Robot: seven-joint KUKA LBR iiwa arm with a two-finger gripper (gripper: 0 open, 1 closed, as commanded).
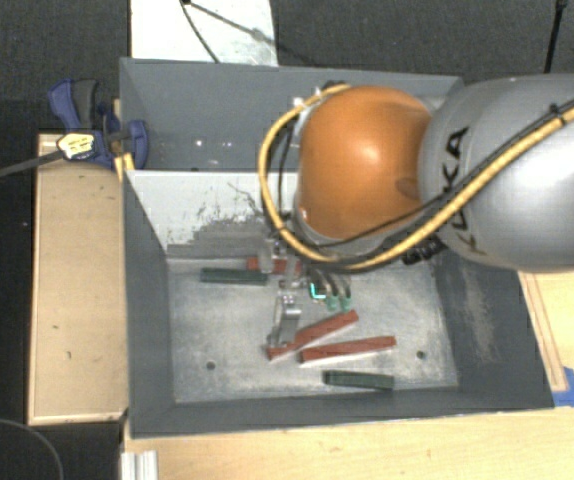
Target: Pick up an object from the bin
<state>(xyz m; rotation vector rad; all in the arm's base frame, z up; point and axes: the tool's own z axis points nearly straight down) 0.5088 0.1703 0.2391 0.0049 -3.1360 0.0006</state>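
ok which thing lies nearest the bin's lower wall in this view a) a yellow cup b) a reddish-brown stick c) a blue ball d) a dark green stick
d: the dark green stick lies below the reddish-brown sticks, closest to the lower wall of the bin.

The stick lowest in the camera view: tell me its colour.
The stick is dark green, clearest in the camera view.

Dark floor (27, 28) all round, black cable (7, 169) (left side) trailing across it
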